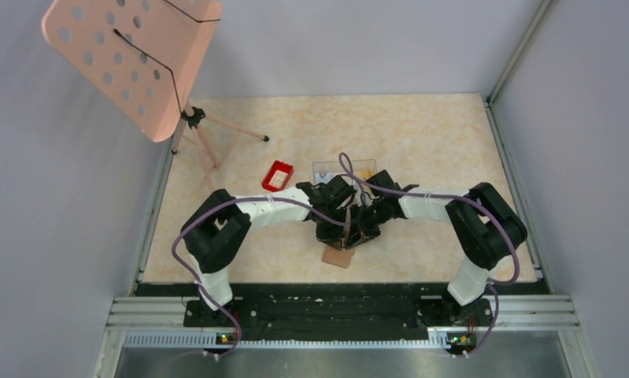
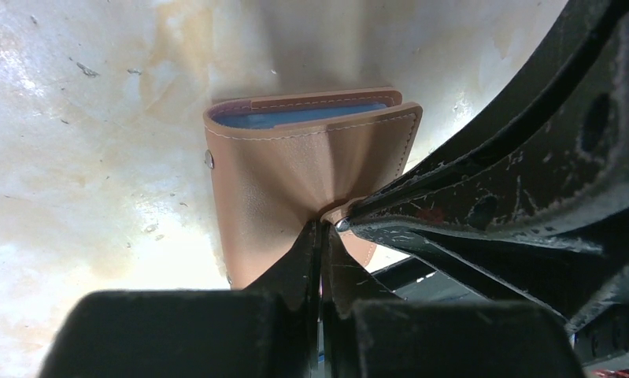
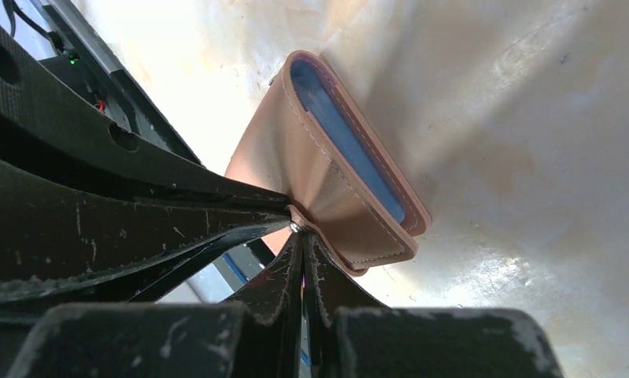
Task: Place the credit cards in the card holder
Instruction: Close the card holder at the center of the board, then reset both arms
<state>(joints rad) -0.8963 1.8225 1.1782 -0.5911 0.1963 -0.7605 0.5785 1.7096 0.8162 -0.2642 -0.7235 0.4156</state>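
The tan card holder (image 2: 295, 165) rests folded on the table, its blue lining showing at the far, open edge. My left gripper (image 2: 324, 224) is shut on its near flap, and the leather puckers at the fingertips beside a small metal stud. My right gripper (image 3: 301, 232) is shut on the same flap of the card holder (image 3: 311, 157), at the same stud. Seen from the top, the left gripper (image 1: 338, 228) and right gripper (image 1: 364, 227) meet tip to tip, with the card holder (image 1: 338, 257) below them. No credit cards can be clearly made out; something yellow shows in the clear box (image 1: 344, 168).
A small red tray (image 1: 277, 176) with something pale in it sits left of the clear box, behind the grippers. A pink perforated stand on a tripod (image 1: 134, 59) occupies the far left corner. Grey walls enclose the tabletop (image 1: 421, 134).
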